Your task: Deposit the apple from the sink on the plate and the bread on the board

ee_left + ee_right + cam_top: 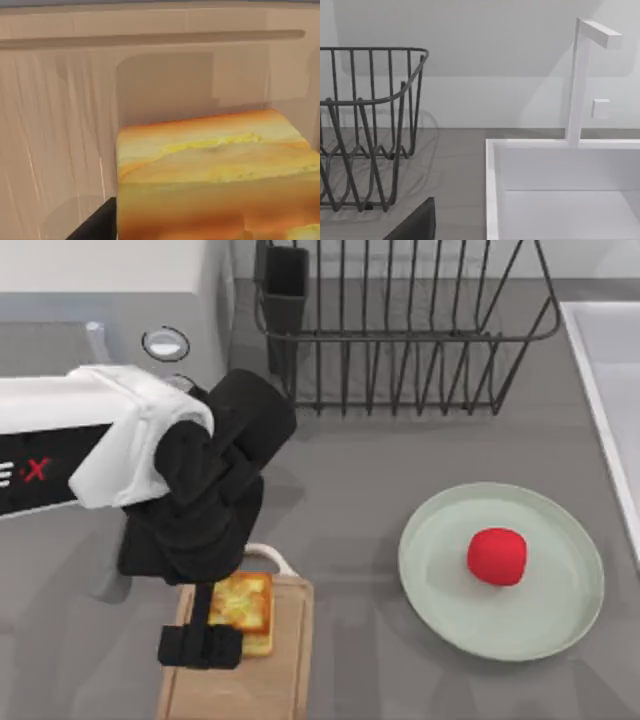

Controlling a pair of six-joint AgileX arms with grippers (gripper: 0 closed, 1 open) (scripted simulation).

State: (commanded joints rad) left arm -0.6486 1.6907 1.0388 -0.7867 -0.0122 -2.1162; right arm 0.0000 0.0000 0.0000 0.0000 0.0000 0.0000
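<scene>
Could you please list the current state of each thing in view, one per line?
apple: resting on the plate, about at its middle.
plate: flat on the counter, holding the apple.
bread: lying on the board, toasted side up.
board: flat on the counter, bearing the bread.
left gripper: low over the board, beside the bread.
sink: nothing visible in the part of the basin that shows.
dish rack: upright, with a dark cup in its corner.

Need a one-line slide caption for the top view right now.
Left gripper over the bread on the board; apple sits on the plate.
</scene>
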